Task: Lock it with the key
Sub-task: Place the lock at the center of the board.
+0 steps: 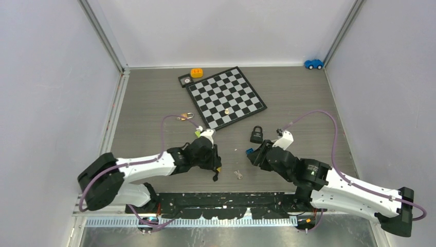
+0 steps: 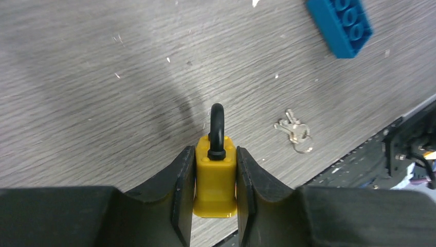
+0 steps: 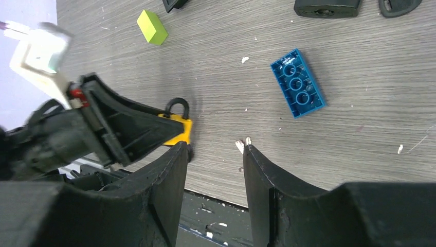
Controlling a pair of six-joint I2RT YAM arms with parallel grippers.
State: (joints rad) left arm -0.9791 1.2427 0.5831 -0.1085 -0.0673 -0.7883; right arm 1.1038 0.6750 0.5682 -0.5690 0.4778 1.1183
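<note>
- Firmly, the left gripper [image 2: 216, 154] is clamped on the yellow padlock [image 2: 216, 180], one finger on each flat side of its body, and the black shackle [image 2: 217, 123] points away from the wrist
- The padlock is held low over the grey wood-grain table [image 2: 103, 77]; whether it touches the table I cannot tell
- The key [image 2: 293, 131], with a black head, is in the padlock; a small silvery bunch of other keys on a ring lies flat on the table just to the right of the padlock in the left wrist view, apart from it and held by nothing
- The right gripper [image 3: 215, 149] has its jaws apart with nothing between them; it faces the padlock from the other side of the silvery bunch, whose pale tips show right at the inner edge of one finger [image 3: 257, 170]
- A blue toy brick [image 3: 298, 82] lies beyond the silvery bunch from the padlock, near but not touching
- A green block [image 3: 151, 27] lies on the far side of the padlock, near it
- A black padlock [image 1: 257, 135] sits farther from the yellow padlock than the brick does
- A chessboard [image 1: 226, 98] lies well apart from the padlock, toward the back wall
</note>
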